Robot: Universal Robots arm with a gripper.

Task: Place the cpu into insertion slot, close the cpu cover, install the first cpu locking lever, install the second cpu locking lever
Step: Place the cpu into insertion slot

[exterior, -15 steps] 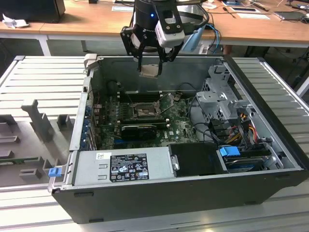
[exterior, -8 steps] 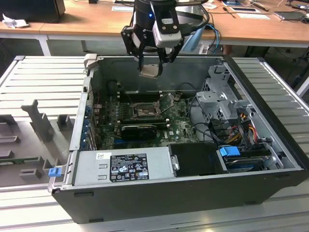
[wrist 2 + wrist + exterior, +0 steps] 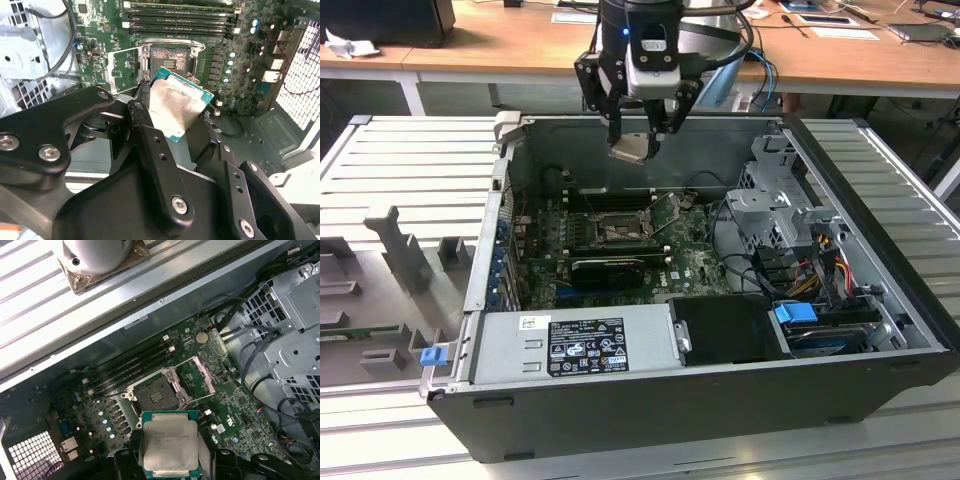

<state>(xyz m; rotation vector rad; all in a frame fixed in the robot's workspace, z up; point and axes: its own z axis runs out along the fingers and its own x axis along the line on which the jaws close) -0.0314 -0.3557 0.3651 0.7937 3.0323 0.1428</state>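
zero of four steps logged as finished. found gripper (image 3: 635,146) clamped on cpu (image 3: 170,442), high over open computer case (image 3: 670,412), well apart from insertion slot (image 3: 154,395). noted slot empty, cpu cover (image 3: 201,376) swung open beside it. judged placing, closing, both lockings outstanding.

Open computer case (image 3: 720,420) lies on the slatted surface (image 3: 410,180). Inside, the insertion slot (image 3: 617,228) sits mid-motherboard, with memory slots (image 3: 605,198) behind it and an expansion card (image 3: 608,267) before it. The cpu cover (image 3: 201,376) stands swung open beside it. Drive cage (image 3: 770,205) occupies the exterior view's right, power supply (image 3: 570,345) the front. The cpu (image 3: 170,442), clasped in the gripper (image 3: 636,143), hangs over the case, clear of the slot.
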